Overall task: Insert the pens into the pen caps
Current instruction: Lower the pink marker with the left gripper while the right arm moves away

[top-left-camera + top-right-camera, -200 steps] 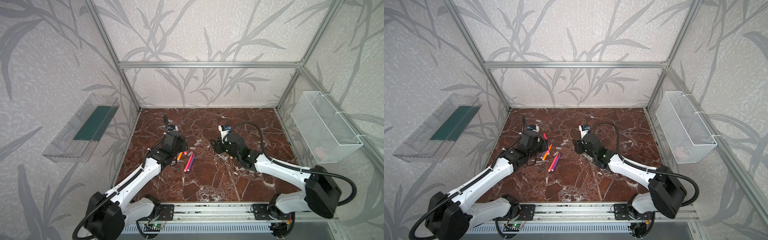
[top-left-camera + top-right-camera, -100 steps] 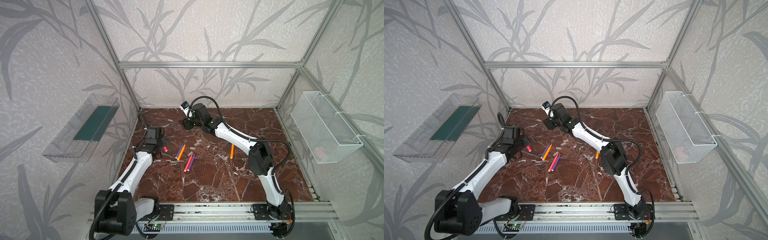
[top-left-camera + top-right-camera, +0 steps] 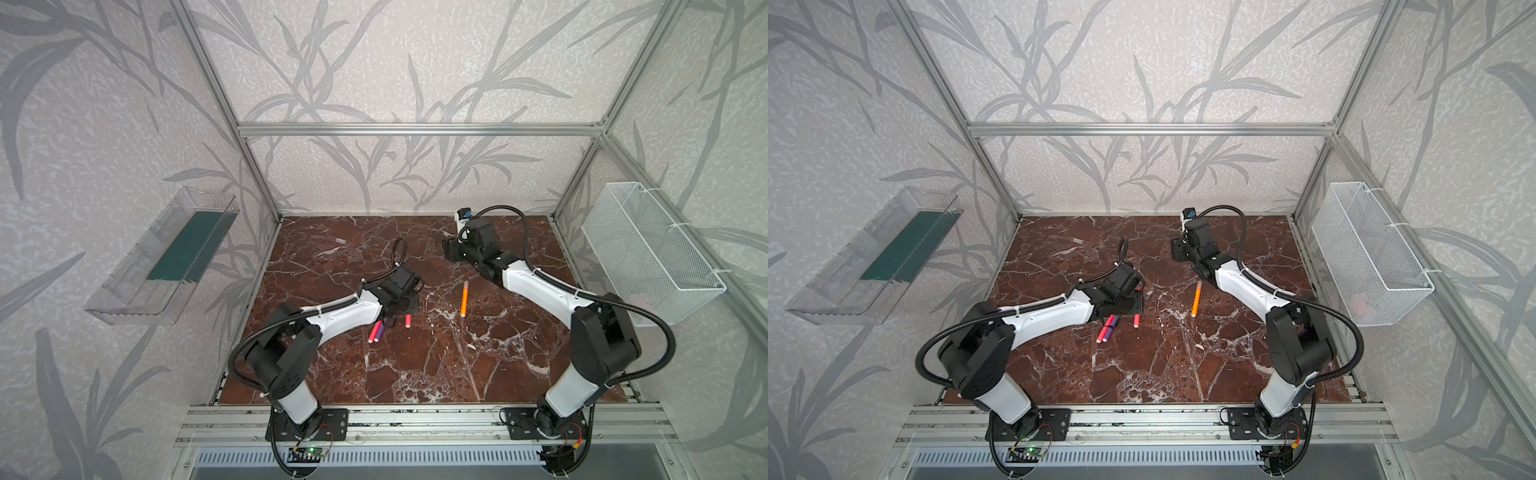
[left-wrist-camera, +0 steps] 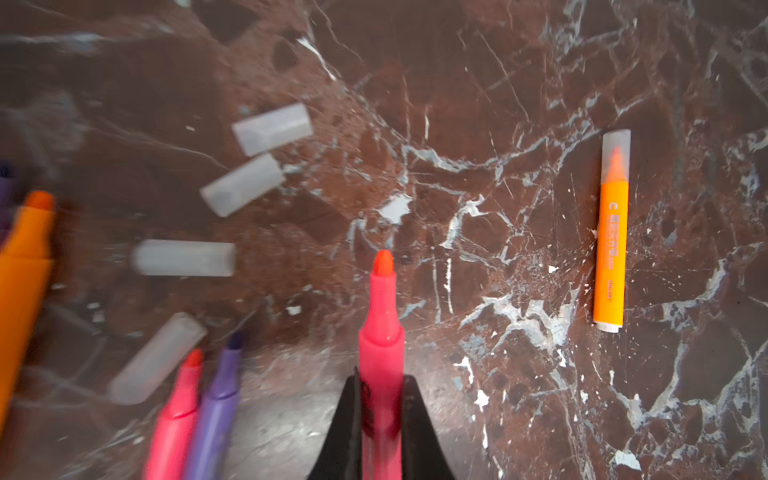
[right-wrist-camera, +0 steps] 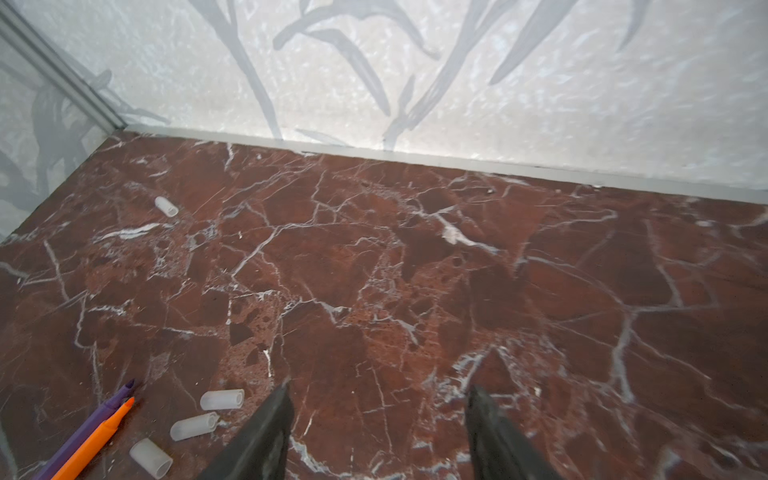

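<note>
My left gripper [image 4: 380, 378] is shut on a pink-red pen [image 4: 381, 316], its bare tip pointing out over the marble. In both top views this gripper [image 3: 405, 297] sits near the centre. Several loose pen caps [image 4: 243, 185] lie close ahead of it, to one side of the tip. An orange pen [image 4: 611, 232] with a cap on lies alone at centre right [image 3: 464, 299]. Uncapped pink [image 4: 178, 407], purple [image 4: 218, 399] and orange [image 4: 23, 282] pens lie beside the caps. My right gripper [image 5: 380, 395] is open and empty, near the back right [image 3: 451, 251].
One cap [image 3: 340, 240] lies apart near the back left of the marble floor [image 3: 415, 365]. A white wire basket [image 3: 648, 249] hangs on the right wall and a clear tray [image 3: 166, 257] on the left wall. Aluminium posts frame the corners.
My left gripper has carried the pink-red pen from the left side towards the centre. My right arm has swung from the back left to the back right, its jaws a little wider.
</note>
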Robot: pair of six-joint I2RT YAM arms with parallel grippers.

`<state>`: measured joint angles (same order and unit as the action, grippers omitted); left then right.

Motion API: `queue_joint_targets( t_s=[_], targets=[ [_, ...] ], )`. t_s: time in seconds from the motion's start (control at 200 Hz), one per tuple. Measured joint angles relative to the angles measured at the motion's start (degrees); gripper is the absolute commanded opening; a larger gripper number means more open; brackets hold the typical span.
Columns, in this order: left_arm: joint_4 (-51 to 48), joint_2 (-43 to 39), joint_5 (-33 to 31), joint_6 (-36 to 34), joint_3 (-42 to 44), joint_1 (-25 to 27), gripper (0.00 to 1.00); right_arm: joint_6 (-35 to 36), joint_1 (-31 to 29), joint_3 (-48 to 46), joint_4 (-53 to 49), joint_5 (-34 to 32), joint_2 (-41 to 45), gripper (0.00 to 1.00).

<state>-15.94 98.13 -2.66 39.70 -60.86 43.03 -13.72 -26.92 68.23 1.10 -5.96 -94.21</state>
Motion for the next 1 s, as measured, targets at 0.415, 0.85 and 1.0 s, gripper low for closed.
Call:
queue_joint_targets(
  t_s=[0.415,0.85,1.0],
  targets=[
    [0.15,10.58,0.39,5.09,-5.79,3.32,0.06,-5.55,-1.22,-14.03,2.12,-2.67,10.25,0.66],
    [-5.99,5.51,-6.45,1.86,-10.23,0.7,0.7,-8.41,-2.38,-20.5,-0.07,-0.26,17.81,0.77],
    [-4.63,-3.28,-9.09,0.37,-11.32,-11.04,0.69,-9.22,-6.88,-21.92,-1.27,-2.71,19.04,0.79]
  ],
)
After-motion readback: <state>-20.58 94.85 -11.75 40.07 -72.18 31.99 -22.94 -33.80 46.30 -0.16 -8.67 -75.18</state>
